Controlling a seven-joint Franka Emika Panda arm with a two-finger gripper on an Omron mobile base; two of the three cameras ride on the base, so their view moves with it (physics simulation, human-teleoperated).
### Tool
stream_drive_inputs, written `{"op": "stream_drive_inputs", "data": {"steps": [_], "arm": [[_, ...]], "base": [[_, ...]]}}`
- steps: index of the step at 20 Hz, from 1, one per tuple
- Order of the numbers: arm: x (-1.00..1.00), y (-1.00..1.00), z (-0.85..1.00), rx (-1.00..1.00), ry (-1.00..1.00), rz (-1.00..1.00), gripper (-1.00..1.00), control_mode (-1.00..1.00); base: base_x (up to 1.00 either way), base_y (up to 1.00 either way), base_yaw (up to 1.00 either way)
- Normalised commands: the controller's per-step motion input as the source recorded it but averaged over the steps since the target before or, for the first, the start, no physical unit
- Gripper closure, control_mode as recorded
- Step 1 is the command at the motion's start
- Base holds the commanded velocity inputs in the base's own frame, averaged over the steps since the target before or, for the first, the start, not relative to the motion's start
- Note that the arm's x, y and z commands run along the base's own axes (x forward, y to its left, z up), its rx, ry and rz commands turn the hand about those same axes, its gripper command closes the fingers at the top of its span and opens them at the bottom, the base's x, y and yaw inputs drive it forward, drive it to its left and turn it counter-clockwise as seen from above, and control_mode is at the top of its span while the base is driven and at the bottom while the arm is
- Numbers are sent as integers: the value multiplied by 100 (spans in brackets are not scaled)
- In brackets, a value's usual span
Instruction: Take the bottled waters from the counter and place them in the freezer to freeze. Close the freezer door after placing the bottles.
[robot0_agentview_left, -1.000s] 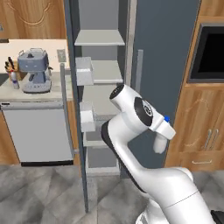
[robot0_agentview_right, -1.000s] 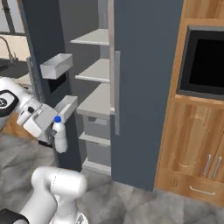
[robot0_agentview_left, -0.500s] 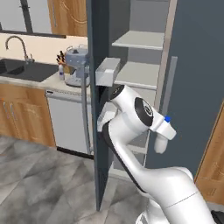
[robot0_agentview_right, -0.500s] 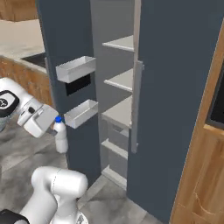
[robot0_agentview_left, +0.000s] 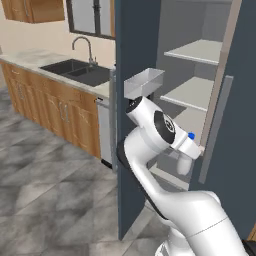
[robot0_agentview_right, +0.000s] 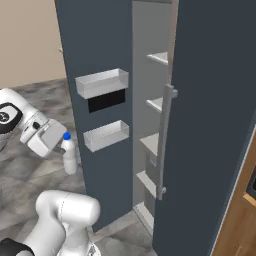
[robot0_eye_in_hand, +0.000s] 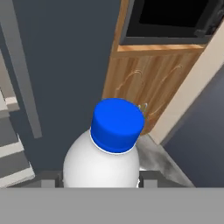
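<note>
Blue-capped water bottle (robot0_eye_in_hand: 107, 153): small, clear-to-white body, rounded shoulder, bright blue screw cap. From the right base view it hangs upright (robot0_agentview_right: 69, 156) in the air, just outside the open freezer door (robot0_agentview_right: 95, 125), below the level of the door's lower clear bin (robot0_agentview_right: 106, 135).

Pincer (robot0_agentview_right: 56, 145) clenched on the bottle body, a grey fingertip (robot0_eye_in_hand: 49, 178) showing at either side of it in the hand view.

Arm: white, bent sharply at the elbow, forearm reaching toward the freezer (robot0_agentview_left: 200, 95); in the left base view the hand (robot0_agentview_left: 187, 146) sits in front of the pale inner shelves (robot0_agentview_left: 197, 92), blue cap (robot0_agentview_left: 191, 135) just visible.

Far left: beige stone surface (robot0_agentview_left: 30, 57) with dark sink (robot0_agentview_left: 80, 72) and faucet.
</note>
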Motion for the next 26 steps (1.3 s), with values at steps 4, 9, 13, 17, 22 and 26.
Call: {"op": "stream_drive_inputs", "data": {"steps": [4, 9, 13, 17, 22, 26], "arm": [[0, 0, 0, 0, 0, 0, 100, 100], [0, 0, 0, 0, 0, 0, 100, 100], [0, 0, 0, 0, 0, 0, 100, 100], [0, 0, 0, 0, 0, 0, 100, 100], [0, 0, 0, 0, 0, 0, 100, 100], [0, 0, 0, 0, 0, 0, 100, 100]], "base": [[3, -72, 39], [8, -36, 19], [18, -26, 4], [30, -56, 0], [37, -61, 0], [37, -26, 0]]}}
